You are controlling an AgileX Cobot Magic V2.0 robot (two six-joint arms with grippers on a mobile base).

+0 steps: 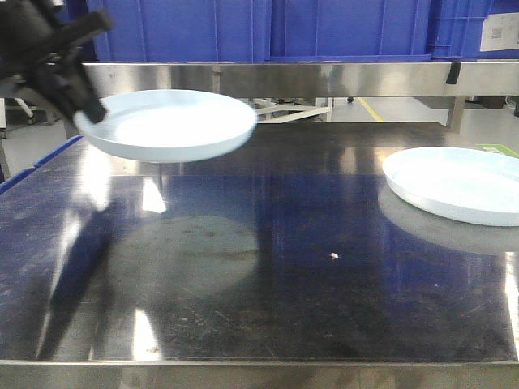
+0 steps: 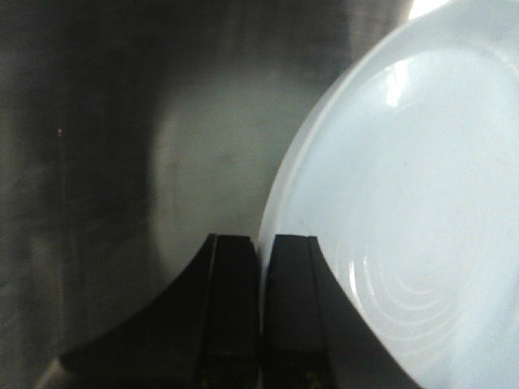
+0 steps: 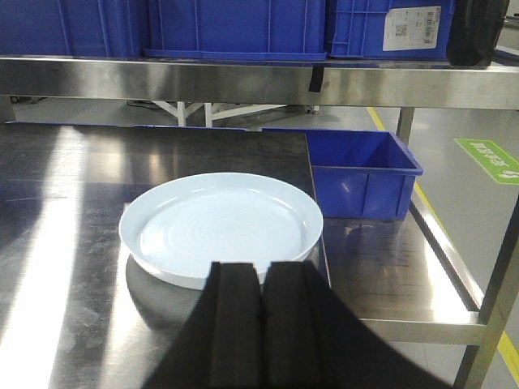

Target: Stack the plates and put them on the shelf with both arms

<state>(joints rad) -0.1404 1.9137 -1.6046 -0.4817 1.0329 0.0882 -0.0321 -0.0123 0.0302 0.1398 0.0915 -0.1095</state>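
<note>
My right gripper (image 3: 261, 266) sat nearest me. Its fingers were pressed together with nothing between them, and it was low over the tabletop (image 1: 268, 267), just short of the resting plate (image 3: 220, 223). That plate lay flat, mouth up, close to the tabletop's right edge. My left gripper (image 2: 263, 239) was clamped on one short stretch of the lifted plate's (image 1: 166, 126) rim, and that pinch alone carried it in the air above the tabletop's back-left corner.

That single-edge hold was my main worry. The plate hung out sideways from my fingers, and its smooth rim could have pivoted or slid out if I swung it quickly. I also judged that setting it down off-centre might shove the resting plate toward the right edge, where there was little margin. A tilt on landing could have caught rim on rim.

Being round, neither plate had a long axis, and what mattered was which way each faced. Both opened upward. The lifted one was close to level, its free side perhaps a little lower, though that edge was blurred.

Beyond both ran the shelf rail (image 1: 324, 79), with blue crates (image 1: 268, 28) on top.
</note>
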